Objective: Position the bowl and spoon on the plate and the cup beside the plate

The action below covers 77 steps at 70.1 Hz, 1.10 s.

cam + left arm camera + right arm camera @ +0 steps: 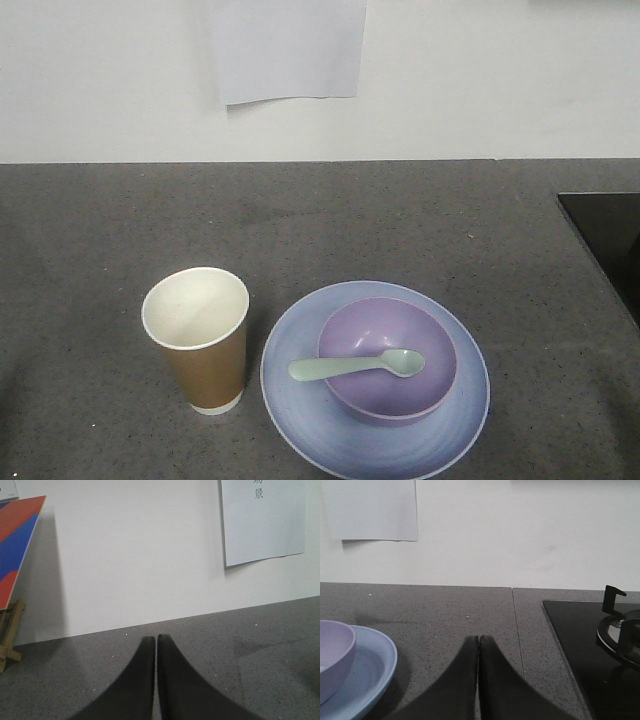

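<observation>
In the front view the pale blue plate (300, 410) lies on the grey counter with the lavender bowl (420, 395) standing on it. The mint-green spoon (357, 366) lies across the bowl, scoop to the right. The brown paper cup (207, 365) stands upright just left of the plate, apart from it. Neither arm shows in the front view. My left gripper (156, 638) is shut, empty, over bare counter. My right gripper (478, 638) is also shut and empty, to the right of the plate (372, 672) and bowl (335, 655).
A black gas hob (590, 645) with a burner grate (620, 630) sits at the right, also seen as a black hob (610, 240) in the front view. White wall behind with a paper sheet (290, 50). A red and blue board (17, 545) leans on a wooden easel at far left.
</observation>
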Available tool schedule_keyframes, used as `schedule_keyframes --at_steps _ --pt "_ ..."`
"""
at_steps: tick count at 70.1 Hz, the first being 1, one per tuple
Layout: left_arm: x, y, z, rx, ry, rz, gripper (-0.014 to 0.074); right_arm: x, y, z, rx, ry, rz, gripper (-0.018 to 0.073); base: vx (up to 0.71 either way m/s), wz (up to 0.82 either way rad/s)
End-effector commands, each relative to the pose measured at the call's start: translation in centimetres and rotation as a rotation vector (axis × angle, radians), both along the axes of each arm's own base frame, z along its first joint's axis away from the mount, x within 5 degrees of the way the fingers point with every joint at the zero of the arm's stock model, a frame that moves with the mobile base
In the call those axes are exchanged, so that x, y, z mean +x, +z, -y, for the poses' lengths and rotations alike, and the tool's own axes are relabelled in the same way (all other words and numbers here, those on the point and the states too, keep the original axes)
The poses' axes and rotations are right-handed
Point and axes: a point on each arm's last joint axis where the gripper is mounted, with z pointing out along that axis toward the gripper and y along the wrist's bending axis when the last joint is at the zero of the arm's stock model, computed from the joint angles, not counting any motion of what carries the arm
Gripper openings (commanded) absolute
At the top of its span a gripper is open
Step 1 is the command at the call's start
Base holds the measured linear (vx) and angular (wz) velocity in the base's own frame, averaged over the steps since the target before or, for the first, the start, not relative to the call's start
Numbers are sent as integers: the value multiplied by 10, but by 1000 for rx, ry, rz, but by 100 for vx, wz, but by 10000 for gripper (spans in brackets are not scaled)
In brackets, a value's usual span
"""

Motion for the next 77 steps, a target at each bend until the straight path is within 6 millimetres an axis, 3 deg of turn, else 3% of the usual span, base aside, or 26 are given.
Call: schedule_keyframes --at_steps 1,77 --pt "-3 10 0 -17 0 93 -8 -1 5 0 -4 -7 72 -11 0 0" --pt "-3 10 0 -17 0 93 -8 -1 5 0 -4 -7 69 -11 0 0"
